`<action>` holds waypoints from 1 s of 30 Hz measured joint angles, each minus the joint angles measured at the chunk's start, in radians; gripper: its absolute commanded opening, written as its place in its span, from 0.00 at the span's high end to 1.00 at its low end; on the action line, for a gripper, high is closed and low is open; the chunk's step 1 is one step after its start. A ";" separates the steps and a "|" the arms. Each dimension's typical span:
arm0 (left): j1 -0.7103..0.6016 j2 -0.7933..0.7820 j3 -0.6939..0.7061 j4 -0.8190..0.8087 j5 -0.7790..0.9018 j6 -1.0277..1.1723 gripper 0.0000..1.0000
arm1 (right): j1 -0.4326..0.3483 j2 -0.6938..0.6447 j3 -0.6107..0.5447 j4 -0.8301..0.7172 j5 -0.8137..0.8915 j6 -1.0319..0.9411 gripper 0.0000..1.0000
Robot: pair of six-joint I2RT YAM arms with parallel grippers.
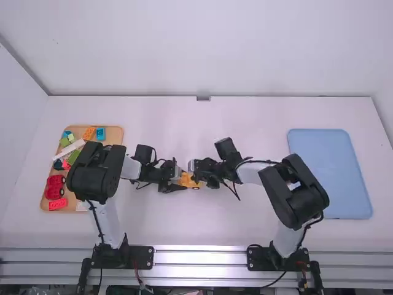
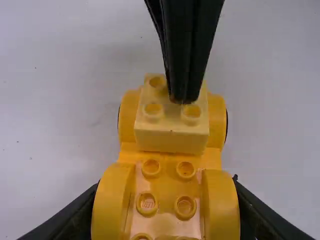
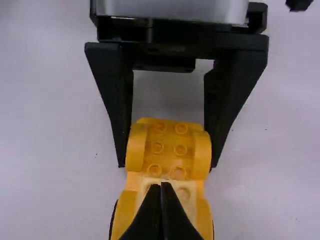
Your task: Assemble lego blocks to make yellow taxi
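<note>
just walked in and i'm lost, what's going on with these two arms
The robot is building a yellow taxi. Its left gripper grips the yellow car base from both sides. A pale yellow block sits on the base, and the closed right gripper has its tips at the studs, seemingly pressing down. Other blocks lie in the wooden tray.

READABLE TEXT: none, numbers and signs included | MARK: faint raised print on a stud [image 2: 147, 204] of the yellow base [image 2: 166, 188], too small to make out | PLACE: taking the pale yellow block [image 2: 171, 139] as 12 o'clock from the middle of the base's studded deck, the marked stud sits at about 9 o'clock
</note>
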 measured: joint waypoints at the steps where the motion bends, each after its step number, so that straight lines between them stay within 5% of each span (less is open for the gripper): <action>1: 0.000 0.000 0.000 0.000 0.000 0.000 0.45 | -0.002 0.007 0.009 -0.011 -0.003 0.010 1.00; 8: 0.000 0.000 0.000 0.001 0.000 -0.001 0.45 | -0.019 0.051 0.106 -0.191 -0.028 -0.035 1.00; 23: -0.005 0.000 0.006 0.006 0.007 -0.032 0.46 | -0.064 0.060 0.129 -0.251 -0.067 -0.084 1.00; 30: -0.006 0.000 0.006 0.041 0.002 -0.061 0.48 | -0.163 0.013 0.140 -0.297 -0.111 -0.085 0.98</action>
